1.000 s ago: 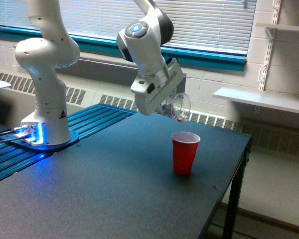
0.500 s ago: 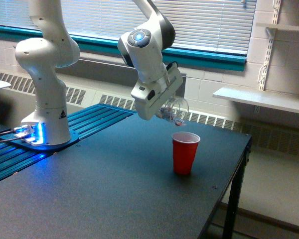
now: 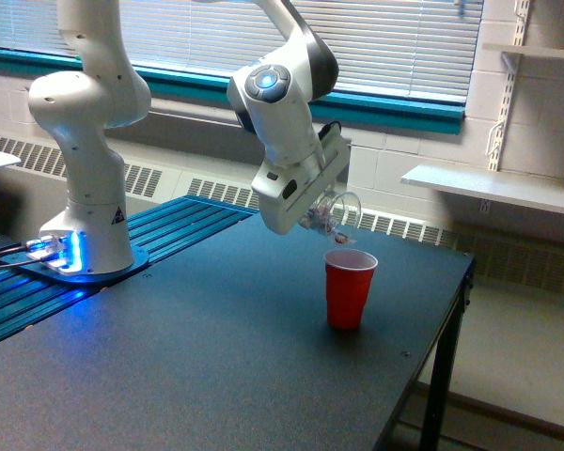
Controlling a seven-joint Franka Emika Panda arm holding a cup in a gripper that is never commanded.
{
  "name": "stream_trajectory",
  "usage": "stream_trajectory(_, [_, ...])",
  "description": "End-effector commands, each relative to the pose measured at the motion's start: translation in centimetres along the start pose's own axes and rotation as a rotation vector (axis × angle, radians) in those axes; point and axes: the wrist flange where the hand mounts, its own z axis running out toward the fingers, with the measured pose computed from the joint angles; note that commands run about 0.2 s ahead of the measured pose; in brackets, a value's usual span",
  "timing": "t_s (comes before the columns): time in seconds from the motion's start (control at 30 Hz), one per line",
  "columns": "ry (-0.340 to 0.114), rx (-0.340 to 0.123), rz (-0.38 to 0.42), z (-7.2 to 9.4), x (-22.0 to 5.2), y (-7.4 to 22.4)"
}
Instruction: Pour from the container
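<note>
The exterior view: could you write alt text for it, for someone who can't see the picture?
A white robot arm's gripper holds a small clear cup tipped over, just above an upright red cup on a dark table. Small coloured bits show inside the clear cup. Behind are window blinds and a wall shelf.

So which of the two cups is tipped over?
The clear container held in the gripper; it is tilted in the air above the red cup, which stands upright on the table.

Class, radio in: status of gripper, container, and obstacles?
Gripper shut on container. Container tilted above red cup. Nothing between them.
</note>
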Motion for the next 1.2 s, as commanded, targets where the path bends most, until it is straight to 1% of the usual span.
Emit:
stream_trajectory(0.03, [-0.022,0.010,-0.012,-0.2,0.6,0.5])
stream_trajectory(0.2, [-0.033,0.007,-0.010,-0.1,0.8,0.9])
stream_trajectory(0.4, [-0.039,-0.004,-0.019,0.1,0.4,0.9])
stream_trajectory(0.47, [-0.041,0.000,-0.010,0.0,0.5,1.1])
stream_trajectory(0.67, [-0.052,-0.011,0.007,0.2,0.6,0.8])
stream_trajectory(0.83, [-0.059,-0.019,0.031,0.5,1.1,0.4])
stream_trajectory(0.97, [-0.058,-0.016,0.045,0.6,1.6,-0.2])
stream_trajectory(1.03, [-0.066,-0.019,0.047,0.7,1.9,-0.5])
stream_trajectory(1.2, [-0.070,-0.009,0.056,0.6,2.7,-0.9])
